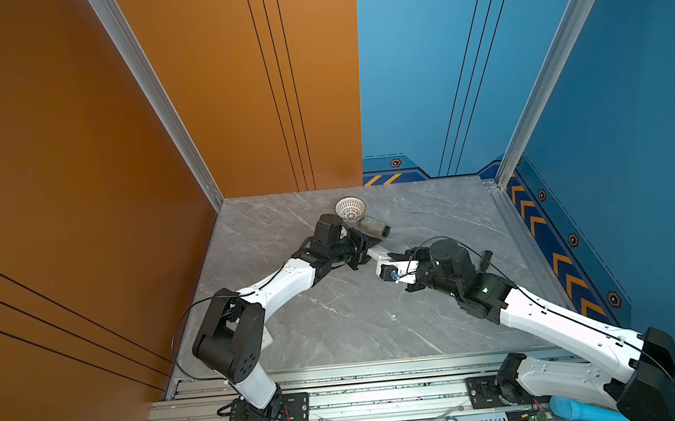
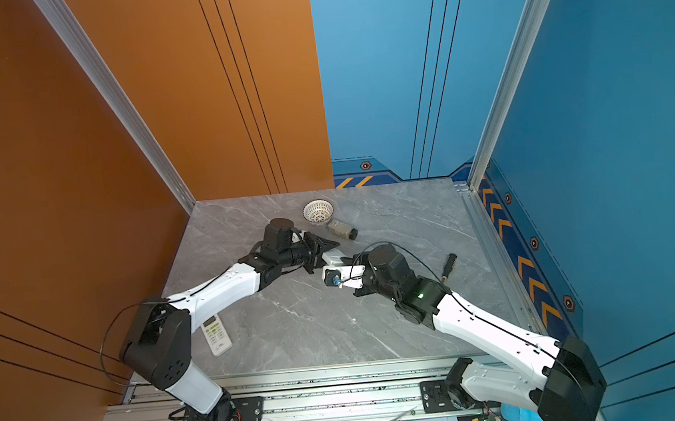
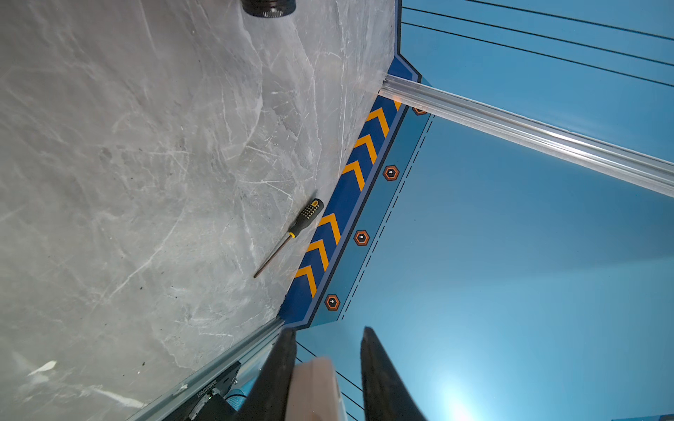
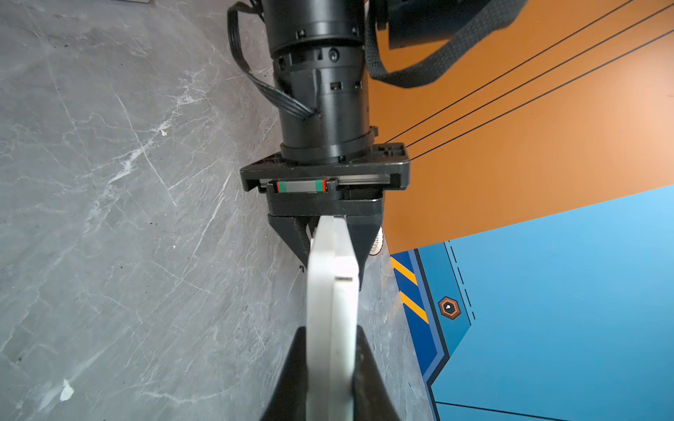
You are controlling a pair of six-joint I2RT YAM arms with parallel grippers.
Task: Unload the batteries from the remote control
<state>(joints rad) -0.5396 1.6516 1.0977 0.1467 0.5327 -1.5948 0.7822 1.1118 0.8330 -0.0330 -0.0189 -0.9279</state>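
Far on my left, a keypad remote (image 2: 216, 334) is lying flat on the counter (image 2: 316, 326) beneath my left arm. Its screen and key labels are showing too small for me to read.

My left tool (image 3: 328, 333) is bracketing one end of the remote control (image 4: 330, 291). One finger is lying against it while a sliver of gap is showing at the other, so I cannot tell whether it is pinching yet.

The remote control is hanging above the counter between my two tools, turned on edge, its long axis running along the line from one tool to the other. My right tool (image 4: 330, 330) is pressing together on the opposite end, pinching it. Each arm is standing equally near, one at each end.

I am seeing no batteries in any view. I am judging that they are sitting inside this remote control, and which face carries the cover I cannot tell. Anything sliding off would, I am guessing, be travelling along that long axis.

Further right, a screwdriver (image 3: 291, 233) is lying on the counter well apart, its handle showing a yellow patch but no readable brand.
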